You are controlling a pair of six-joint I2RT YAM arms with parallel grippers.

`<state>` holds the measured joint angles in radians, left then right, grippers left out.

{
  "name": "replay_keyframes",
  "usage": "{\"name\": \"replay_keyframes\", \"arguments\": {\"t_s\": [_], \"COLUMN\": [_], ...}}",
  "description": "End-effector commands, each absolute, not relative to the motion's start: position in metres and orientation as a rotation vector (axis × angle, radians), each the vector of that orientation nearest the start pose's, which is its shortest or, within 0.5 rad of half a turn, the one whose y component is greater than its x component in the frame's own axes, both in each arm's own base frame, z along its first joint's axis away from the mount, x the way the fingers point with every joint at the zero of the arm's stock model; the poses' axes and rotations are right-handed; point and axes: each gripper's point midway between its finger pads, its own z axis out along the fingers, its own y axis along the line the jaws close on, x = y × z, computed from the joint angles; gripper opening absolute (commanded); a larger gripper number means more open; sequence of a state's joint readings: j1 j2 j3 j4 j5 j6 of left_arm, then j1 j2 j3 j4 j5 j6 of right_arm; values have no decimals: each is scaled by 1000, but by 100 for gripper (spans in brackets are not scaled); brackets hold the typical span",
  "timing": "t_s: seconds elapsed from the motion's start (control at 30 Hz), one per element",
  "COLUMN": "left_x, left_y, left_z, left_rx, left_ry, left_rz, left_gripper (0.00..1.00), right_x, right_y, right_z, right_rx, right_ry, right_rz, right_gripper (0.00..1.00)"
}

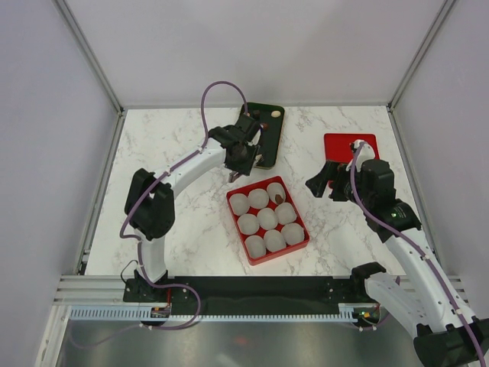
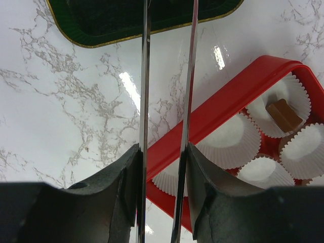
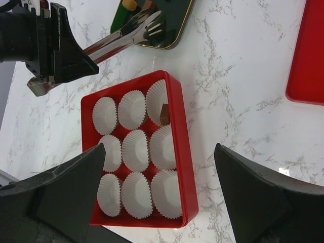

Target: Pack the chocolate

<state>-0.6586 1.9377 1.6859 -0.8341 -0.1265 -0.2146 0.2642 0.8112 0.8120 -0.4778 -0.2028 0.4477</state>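
Closest to the lens in the left wrist view are the two black fingers of the left pincer (image 2: 163, 164), clenched on a pair of shiny metal tongs (image 2: 145, 76). The tongs' thin blades run forward side by side with a narrow gap between them. In the right wrist view their forked tips sit over the dark green, gold-rimmed rectangular tray (image 1: 273, 136), which lies at the far middle of the white marble-patterned counter (image 1: 183, 138). A pale tan rounded chocolate (image 1: 275, 114) rests at the tray's far end.

To the right and nearer lies a red square plastic box (image 1: 283, 254), turned at a slight angle to the counter's edge. It holds nine white pleated paper cups (image 1: 267, 219) in three rows of three. One cup, in the box's far right corner, holds a second chocolate (image 2: 283, 115): a small milk-brown block with flat faces and sharp edges, lying tilted against the cup's wall.

Further right, near the far right of the counter, lies a flat red rectangular lid (image 1: 340, 147). The right pincer (image 3: 159, 149) hovers between the box and this lid, released, with its fingers spread wide and nothing between them.
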Motion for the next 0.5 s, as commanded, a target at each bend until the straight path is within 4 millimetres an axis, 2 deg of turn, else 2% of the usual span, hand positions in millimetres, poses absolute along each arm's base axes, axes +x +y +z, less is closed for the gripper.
{"name": "replay_keyframes", "arguments": {"t_s": [0.0, 0.27, 0.47], "left_x": [364, 362, 358], "left_y": [-268, -263, -258], "left_z": [127, 150, 174], "left_rx": [577, 568, 566], "left_ry": [2543, 2503, 2465], "left_rz": [-149, -153, -158], "left_gripper": [45, 41, 39], "right_x": [262, 266, 268], "right_y": [121, 121, 122], "right_z": [227, 230, 232], "right_rx": [66, 58, 55], "right_ry": [2054, 2053, 2053], "right_rz": [626, 617, 615], "right_gripper": [98, 98, 98]}}
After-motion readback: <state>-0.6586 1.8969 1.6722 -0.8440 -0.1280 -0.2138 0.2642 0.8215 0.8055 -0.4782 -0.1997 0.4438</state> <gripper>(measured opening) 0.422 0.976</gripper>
